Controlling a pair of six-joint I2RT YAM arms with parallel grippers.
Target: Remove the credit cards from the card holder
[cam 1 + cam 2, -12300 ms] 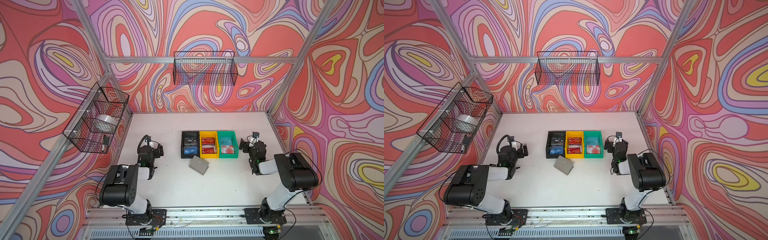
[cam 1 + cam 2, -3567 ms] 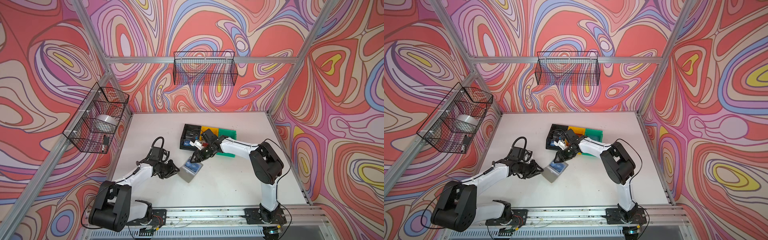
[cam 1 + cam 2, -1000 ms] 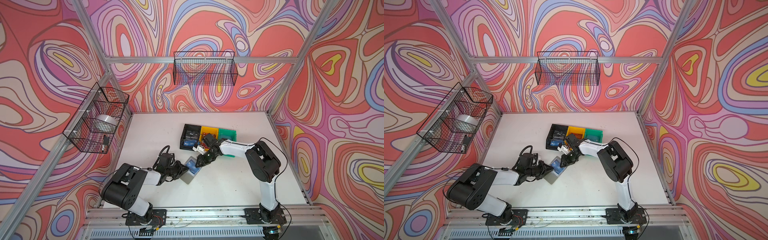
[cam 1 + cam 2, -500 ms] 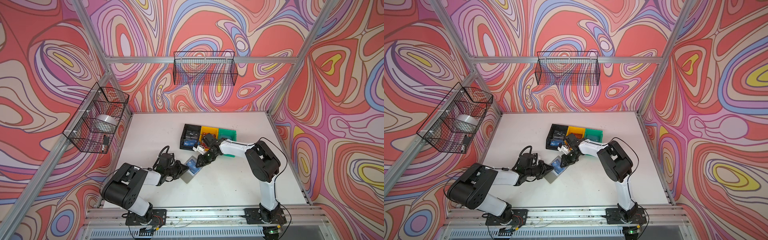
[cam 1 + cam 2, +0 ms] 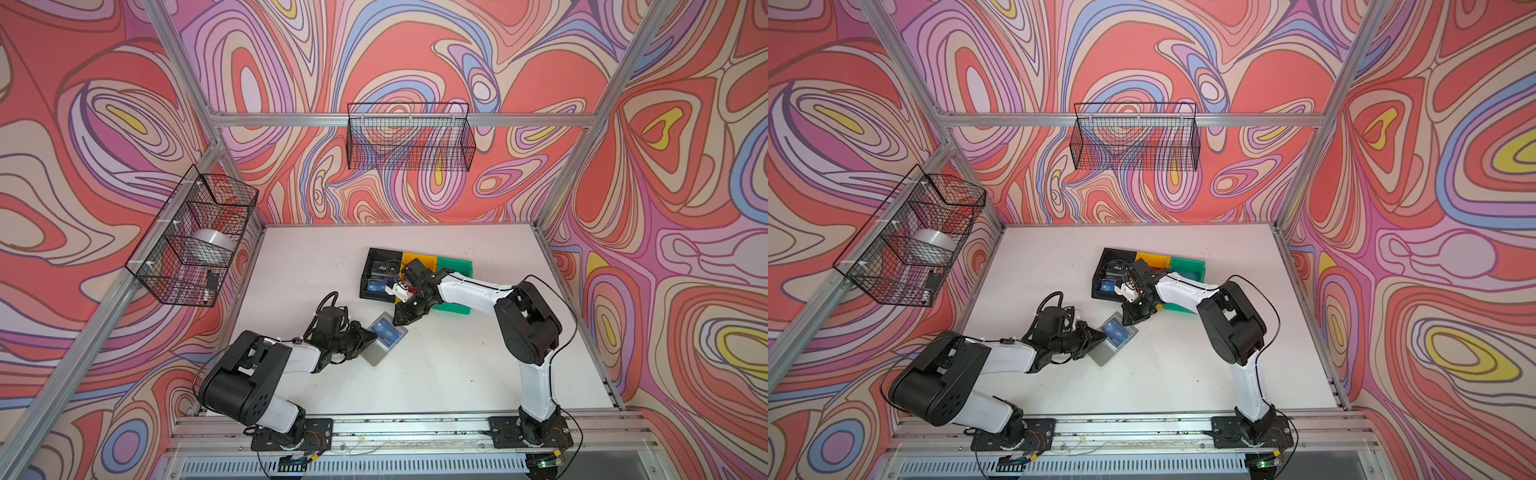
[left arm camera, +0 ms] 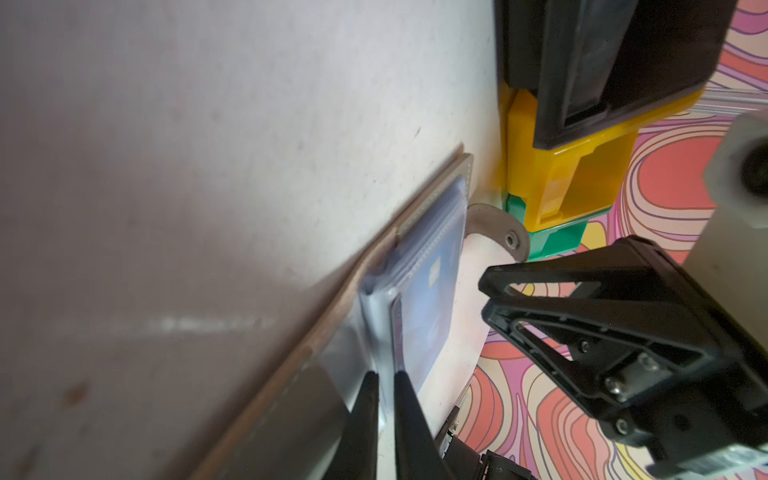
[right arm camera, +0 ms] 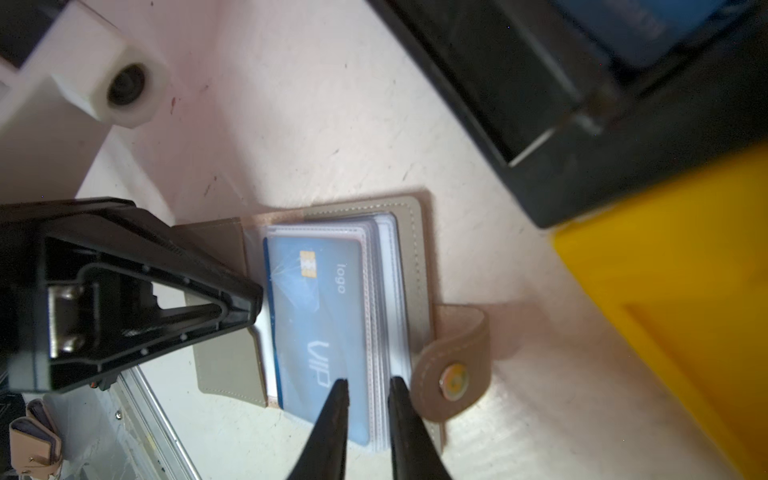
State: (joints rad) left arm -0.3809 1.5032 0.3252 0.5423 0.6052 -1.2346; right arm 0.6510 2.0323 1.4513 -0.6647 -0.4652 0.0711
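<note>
The grey card holder (image 5: 375, 354) lies open on the white table, in front of the bins in both top views. A blue card (image 7: 320, 316) marked VIP shows through its top clear sleeve. My left gripper (image 6: 385, 376) is shut on the clear sleeves at the holder's near-left side (image 5: 1102, 341). My right gripper (image 7: 365, 384) hovers over the blue card's far edge (image 5: 400, 321). Its jaws stand a narrow gap apart and I see nothing pinched between them. The snap tab (image 7: 453, 378) curls up off the table beside the sleeves. Other cards in the holder are hidden.
A black bin (image 5: 368, 274), a yellow bin (image 5: 428, 261) and a green bin (image 5: 457, 266) stand in a skewed row just behind the holder, under the right arm. A blue card (image 5: 376, 286) lies in the black bin. Wire baskets (image 5: 409, 141) hang on the back and left walls.
Over the last second the left arm and the holder have stayed nearly still, while the right gripper has moved back a little and its jaws have narrowed a little. Much earlier the holder lay closed with both arms drawn back.
</note>
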